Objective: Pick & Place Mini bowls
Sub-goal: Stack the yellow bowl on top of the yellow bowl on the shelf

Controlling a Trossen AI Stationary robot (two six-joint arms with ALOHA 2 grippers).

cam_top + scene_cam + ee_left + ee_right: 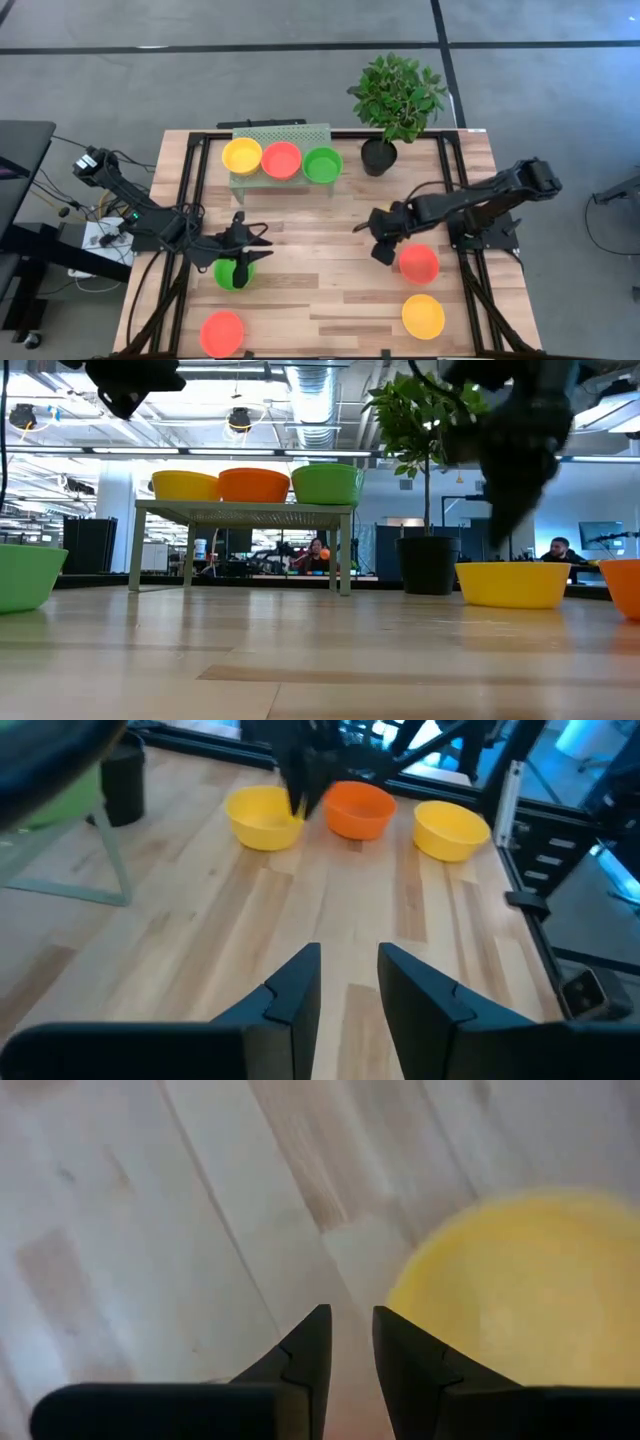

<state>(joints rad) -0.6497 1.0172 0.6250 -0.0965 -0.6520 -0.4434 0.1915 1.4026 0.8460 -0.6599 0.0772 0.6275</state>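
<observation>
Three mini bowls, yellow (241, 155), red (281, 159) and green (322, 164), sit on the pale green rack (281, 133). On the table stand a green bowl (229, 275), a red one (221, 333), a red one (418, 263) and a yellow one (423, 316). Another yellow bowl (520, 1280) stands under my right arm, also seen across the table (265, 817). My left gripper (241, 262) hovers high over the green bowl, narrowly open and empty (350, 982). My right gripper (383, 250) hangs above the table beside that yellow bowl, narrowly open and empty (350, 1342).
A black pot (378, 155) with a leafy plant stands at the far right, next to the rack. Bare wood lies in the table's middle (320, 250). Black frame rails run along the left and right table edges (455, 190).
</observation>
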